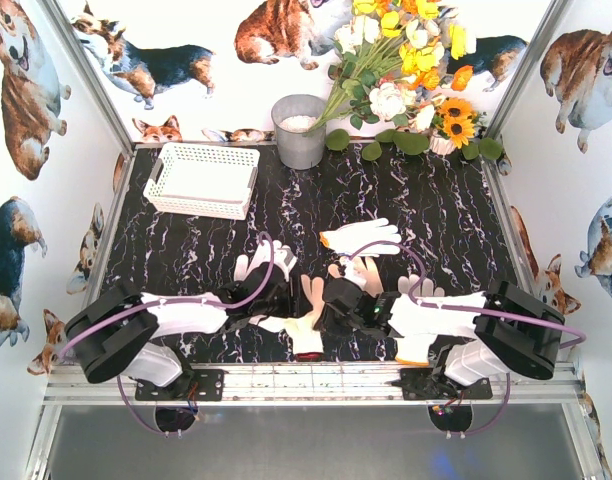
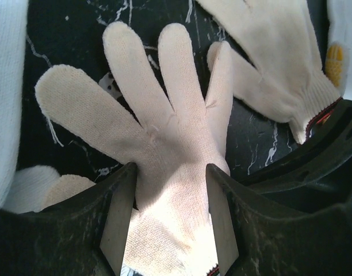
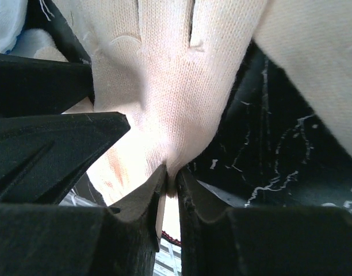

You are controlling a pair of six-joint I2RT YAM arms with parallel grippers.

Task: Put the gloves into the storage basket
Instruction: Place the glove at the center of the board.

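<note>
A cream knit glove (image 1: 309, 318) with a red cuff lies between my two grippers at the front middle of the table. My left gripper (image 2: 170, 172) is open, and its jaws straddle this glove's palm (image 2: 164, 144). In the top view it sits just left of the glove (image 1: 283, 300). My right gripper (image 3: 171, 172) is shut, pinching a fold of the glove (image 3: 176, 86) from the right (image 1: 332, 306). Other gloves lie nearby: one with a yellow cuff (image 1: 361, 237), one by the left wrist (image 1: 258, 262), one by the right arm (image 1: 422, 290). The white lattice storage basket (image 1: 201, 180) stands at the back left.
A grey metal bucket (image 1: 299, 130) stands at the back middle, with a bunch of artificial flowers (image 1: 406, 70) to its right. Corgi-print walls close the table on three sides. The right gripper's black body (image 2: 314, 161) shows close beside my left fingers.
</note>
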